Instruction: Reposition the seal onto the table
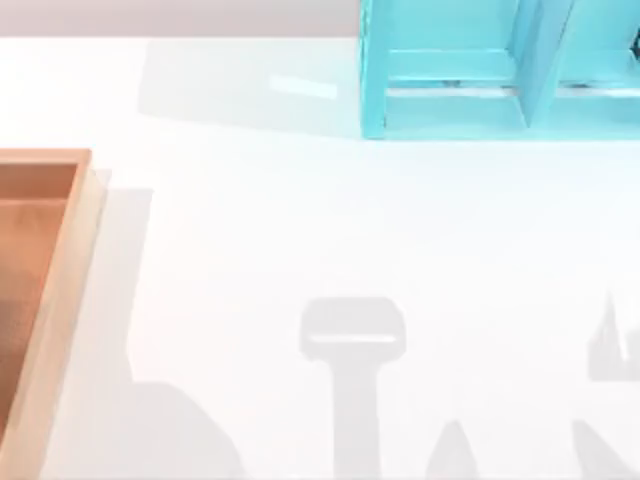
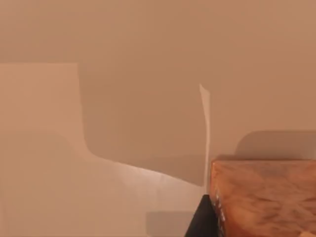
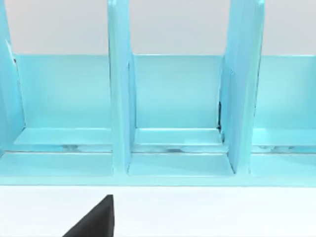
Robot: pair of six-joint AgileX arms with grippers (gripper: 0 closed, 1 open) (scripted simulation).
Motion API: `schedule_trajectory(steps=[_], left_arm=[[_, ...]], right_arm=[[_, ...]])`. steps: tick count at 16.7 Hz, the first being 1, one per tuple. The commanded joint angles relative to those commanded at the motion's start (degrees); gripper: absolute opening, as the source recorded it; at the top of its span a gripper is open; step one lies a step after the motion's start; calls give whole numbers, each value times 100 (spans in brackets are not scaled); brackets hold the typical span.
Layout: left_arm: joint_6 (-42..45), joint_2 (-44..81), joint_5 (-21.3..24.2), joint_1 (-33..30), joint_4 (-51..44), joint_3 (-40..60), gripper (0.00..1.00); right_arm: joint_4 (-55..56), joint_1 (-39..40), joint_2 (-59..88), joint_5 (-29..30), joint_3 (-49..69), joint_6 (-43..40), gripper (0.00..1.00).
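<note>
1. The wooden tray (image 1: 60, 300) lies at the table's left edge. It is orange-brown and shallow, with straight raised walls. The top view shows its bare floor with faint grain.
2. The turquoise shelf unit (image 1: 450, 100) stands at the far side of the table (image 1: 300, 230), toward the right. Upright dividers split it into open compartments.
3. In the right wrist view the shelf unit (image 3: 173, 98) faces the camera. Its compartments show smooth, glossy turquoise floors and flat back walls, and the dividers are thin, square-edged panels.
4. The table is a plain, smooth white surface. Soft grey shadows fall along its near edge.
5. The seal (image 2: 266, 197) appears close up in the left wrist view. It is an amber block with mottled, wood-like grain and a straight vertical edge.
6. The seal touches a dark part of the left gripper (image 2: 200, 222) and hangs before a flat, tan-toned surface that carries its shadow. I cannot tell whether the seal rests on that surface.
7. I cannot tell whether the left gripper is clamped on the seal.
8. A dark wedge of the right gripper (image 3: 94, 219) sits over the white table in front of the shelf unit. I cannot tell whether that gripper is apart or together.
</note>
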Motion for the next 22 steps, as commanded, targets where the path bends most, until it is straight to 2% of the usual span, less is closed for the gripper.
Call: schedule_trajectory(steps=[3, 4, 14, 17, 22], left_arm=[[0, 0, 0, 0, 0, 0, 2], [0, 0, 0, 0, 0, 0, 0], [-69, -57, -13, -75, -81, 42, 0], [-528, -483, -49, -596, -596, 495, 0], [-1595, -1458, -110, -2327, -1540, 1876, 0]], right_arm=[[0, 0, 0, 0, 0, 0, 100], [0, 0, 0, 0, 0, 0, 100], [0, 0, 0, 0, 0, 0, 100], [0, 0, 0, 0, 0, 0, 100], [0, 0, 0, 0, 0, 0, 100]])
